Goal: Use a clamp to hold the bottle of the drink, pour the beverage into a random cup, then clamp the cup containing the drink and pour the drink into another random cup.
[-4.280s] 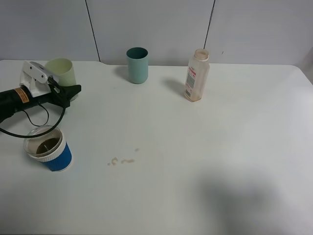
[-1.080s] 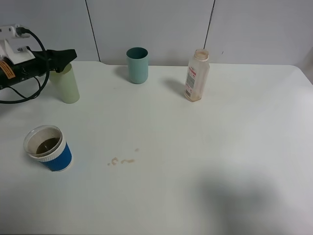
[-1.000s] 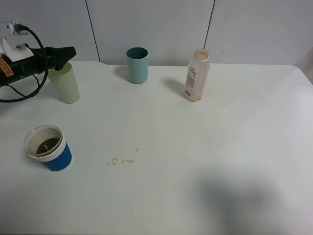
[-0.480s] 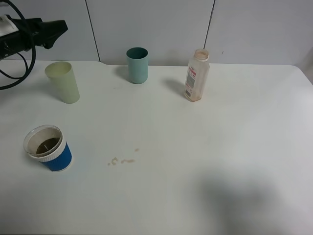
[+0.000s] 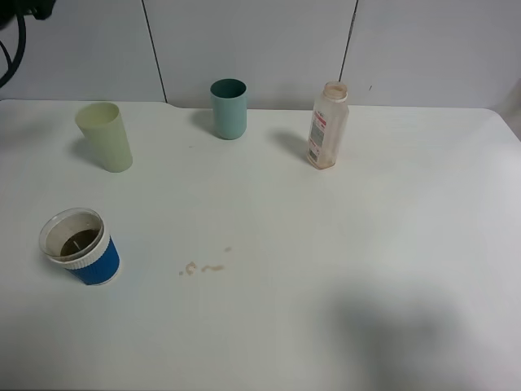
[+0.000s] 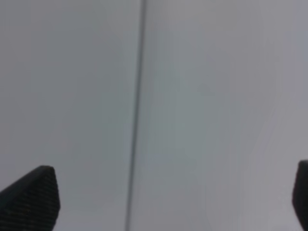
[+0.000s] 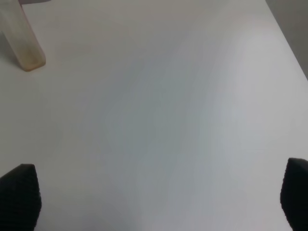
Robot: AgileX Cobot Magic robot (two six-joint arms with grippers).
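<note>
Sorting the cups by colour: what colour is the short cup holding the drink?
The short cup has a blue body, white ribbed band and clear rim, seen best in the exterior high view.

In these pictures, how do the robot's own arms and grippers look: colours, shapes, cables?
Very little shows. The left gripper has black fingertips with a fine dotted texture and angled, wedge-like ends. The right gripper has black, blunt fingertips. In the exterior high view only a black piece of the left arm and a black cable appear. No markings are visible.
</note>
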